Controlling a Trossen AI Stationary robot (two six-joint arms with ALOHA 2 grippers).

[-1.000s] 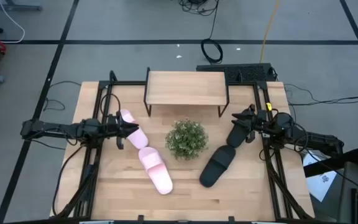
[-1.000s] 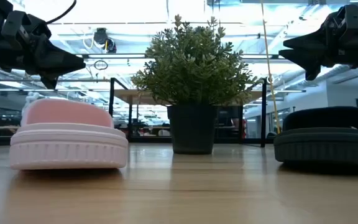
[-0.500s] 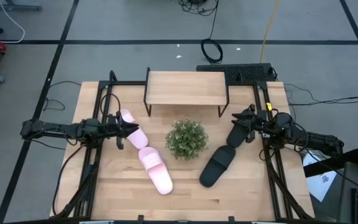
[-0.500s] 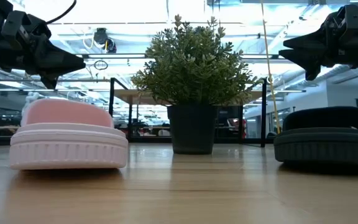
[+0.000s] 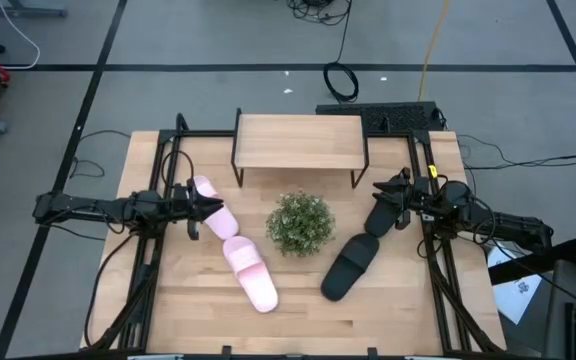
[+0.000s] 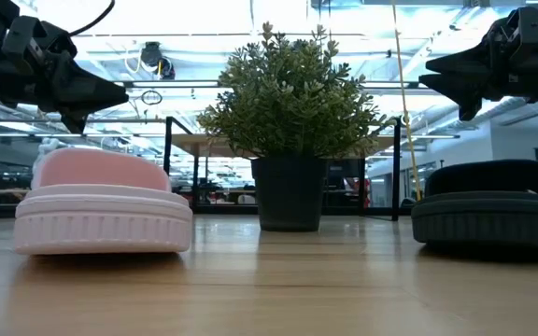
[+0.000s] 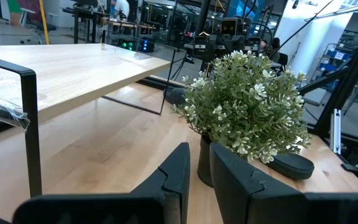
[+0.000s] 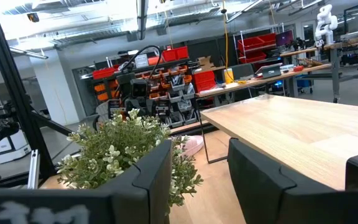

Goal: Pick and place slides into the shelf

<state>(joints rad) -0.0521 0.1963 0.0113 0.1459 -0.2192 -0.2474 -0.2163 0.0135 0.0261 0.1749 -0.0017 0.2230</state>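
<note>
The shelf (image 5: 298, 142) stands at the table's far middle, its wood top (image 7: 73, 68) on thin black legs. One pink slide (image 5: 211, 208) lies at the left, and a second (image 5: 250, 273) lies nearer the front. Two black slides (image 5: 381, 215) (image 5: 351, 266) lie at the right. My left gripper (image 5: 216, 203) hangs level above the far pink slide, clear of it in the low view (image 6: 96, 93), its fingers (image 7: 199, 155) a narrow gap apart. My right gripper (image 5: 378, 187) hangs above the far black slide, open (image 8: 199, 149), holding nothing.
A potted green plant (image 5: 300, 222) stands mid-table between the pink and black slides, just in front of the shelf. Black frame rails (image 5: 158, 170) run along both table sides. Bare wood lies along the near edge (image 5: 298, 325).
</note>
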